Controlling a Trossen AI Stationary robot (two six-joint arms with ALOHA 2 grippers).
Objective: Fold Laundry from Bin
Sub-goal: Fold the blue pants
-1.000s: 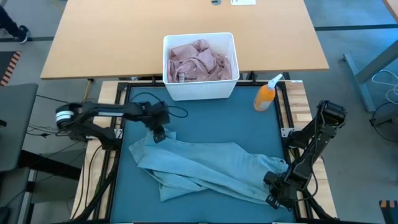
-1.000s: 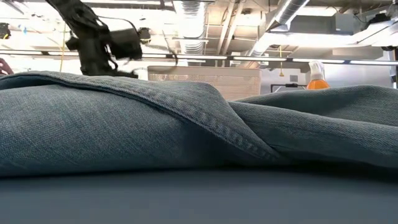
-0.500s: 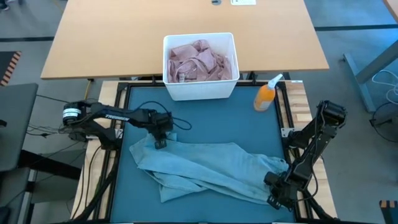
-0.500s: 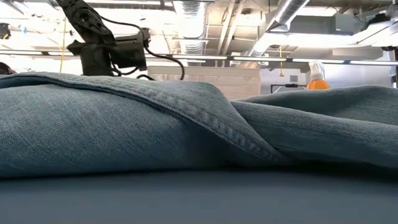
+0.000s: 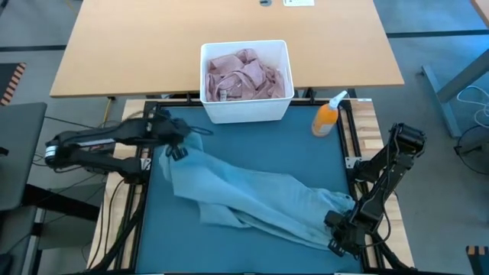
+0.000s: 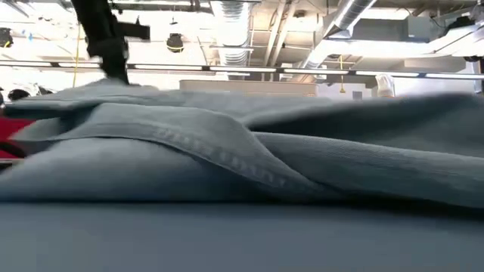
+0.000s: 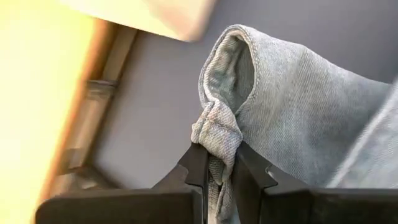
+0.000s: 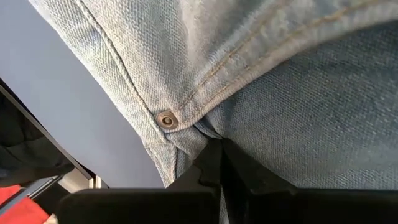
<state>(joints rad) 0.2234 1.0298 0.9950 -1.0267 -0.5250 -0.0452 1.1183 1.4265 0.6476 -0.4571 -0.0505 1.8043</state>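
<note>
Your jeans (image 5: pixel 252 202) lie rumpled across the teal mat (image 5: pixel 267 141), running from the far-left part of the mat down to its near-right corner, with one folded ridge of denim filling most of the low view. At the far-left end, your left gripper (image 5: pixel 174 147) has a bunched hem of the denim pinched tight between its two dark fingers (image 7: pixel 198 167); the wrist view shows the cloth squeezed into a narrow wad there and opening into a loop just past the fingertips. At the near-right corner your right gripper (image 5: pixel 341 231) is closed down on the other end of the jeans, close to a seam with a small metal rivet (image 8: pixel 166 119); the fingers sit almost together with the fabric pressed between them, though from above the exact grip point is hard to make out under the cloth. The bin (image 5: pixel 246 113) stands at the far edge of the mat, touching the wooden table (image 5: pixel 137 46) behind it, and holds a crumpled pink garment (image 5: pixel 244 75). An orange spray bottle (image 5: pixel 327 116) stands just to the right of the bin, near the mat's far-right corner and well apart from the jeans.
</note>
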